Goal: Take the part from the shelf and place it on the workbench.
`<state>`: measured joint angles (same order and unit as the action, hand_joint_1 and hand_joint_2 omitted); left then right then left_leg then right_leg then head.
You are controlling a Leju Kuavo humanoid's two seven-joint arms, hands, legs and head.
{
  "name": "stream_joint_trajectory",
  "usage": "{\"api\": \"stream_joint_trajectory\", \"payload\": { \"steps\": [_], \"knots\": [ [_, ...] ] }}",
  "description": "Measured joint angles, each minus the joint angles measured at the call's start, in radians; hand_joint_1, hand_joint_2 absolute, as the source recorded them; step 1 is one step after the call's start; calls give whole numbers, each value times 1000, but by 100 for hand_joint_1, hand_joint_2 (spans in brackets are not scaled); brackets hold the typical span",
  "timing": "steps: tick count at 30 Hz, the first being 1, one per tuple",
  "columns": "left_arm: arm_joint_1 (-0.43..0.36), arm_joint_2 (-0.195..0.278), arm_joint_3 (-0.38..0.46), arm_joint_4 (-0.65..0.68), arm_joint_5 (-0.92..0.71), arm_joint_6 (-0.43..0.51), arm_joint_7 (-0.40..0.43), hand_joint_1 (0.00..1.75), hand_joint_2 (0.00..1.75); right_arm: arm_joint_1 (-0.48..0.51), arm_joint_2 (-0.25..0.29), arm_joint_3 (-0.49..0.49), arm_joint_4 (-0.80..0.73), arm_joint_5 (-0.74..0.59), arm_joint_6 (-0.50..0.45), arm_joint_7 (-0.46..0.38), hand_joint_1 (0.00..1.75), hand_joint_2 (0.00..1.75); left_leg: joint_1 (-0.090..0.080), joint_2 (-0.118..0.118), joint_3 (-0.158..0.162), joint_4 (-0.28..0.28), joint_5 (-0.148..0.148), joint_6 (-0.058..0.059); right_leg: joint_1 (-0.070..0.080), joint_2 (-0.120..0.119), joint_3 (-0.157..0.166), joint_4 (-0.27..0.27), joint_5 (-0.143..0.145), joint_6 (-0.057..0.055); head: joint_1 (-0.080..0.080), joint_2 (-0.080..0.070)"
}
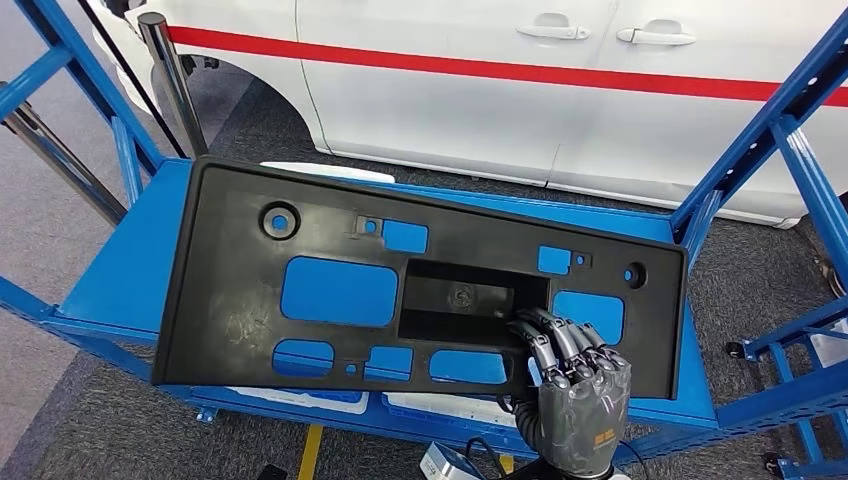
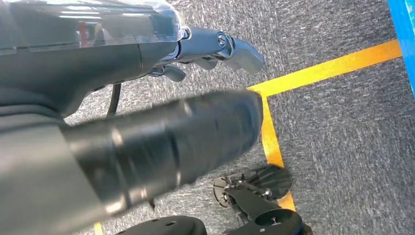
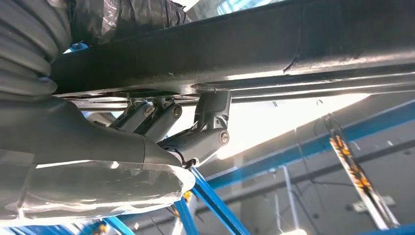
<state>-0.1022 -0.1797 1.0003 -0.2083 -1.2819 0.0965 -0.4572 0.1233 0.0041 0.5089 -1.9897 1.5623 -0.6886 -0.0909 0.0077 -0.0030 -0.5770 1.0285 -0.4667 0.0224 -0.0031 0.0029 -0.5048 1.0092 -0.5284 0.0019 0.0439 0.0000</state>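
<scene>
The part is a long black plastic panel with several cut-outs, held up in front of the blue shelf. My right hand grips its near edge toward the right end, fingers curled over the top beside the central recess. In the right wrist view the fingers press against the underside of the part. My left hand hangs above the carpet and holds nothing, its fingers loosely extended.
Blue shelf uprights rise on both sides of the panel. A white car with a red stripe stands behind the shelf. Yellow floor tape runs across the grey carpet below my left arm.
</scene>
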Motion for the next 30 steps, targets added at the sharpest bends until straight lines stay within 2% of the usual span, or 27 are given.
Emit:
{"api": "stream_joint_trajectory", "payload": {
  "steps": [13, 22, 30],
  "knots": [
    [4, 0, 3, 0, 0, -29, -13, 0, 175, 9, 13, 13, 22, -42, 0, -40, 175, 175, 0, 0, 0, 0, 0, 0, 0, 0, 0, 0, 0, 0, 0, 0],
    [5, 0, 4, 0, -4, 80, 38, 0, 175, 40, 46, 12, 33, -80, 0, -104, 175, 175, 0, 0, 0, 0, 0, 0, 0, 0, 0, 0, 0, 0, 0, 0],
    [5, 0, 5, 0, -4, 99, 49, 0, 175, 58, 85, -15, 48, -140, 0, -197, 175, 175, 0, 0, 0, 0, 0, 0, 0, 0, -1, 0, 0, 0, 0, 0]
  ]
}}
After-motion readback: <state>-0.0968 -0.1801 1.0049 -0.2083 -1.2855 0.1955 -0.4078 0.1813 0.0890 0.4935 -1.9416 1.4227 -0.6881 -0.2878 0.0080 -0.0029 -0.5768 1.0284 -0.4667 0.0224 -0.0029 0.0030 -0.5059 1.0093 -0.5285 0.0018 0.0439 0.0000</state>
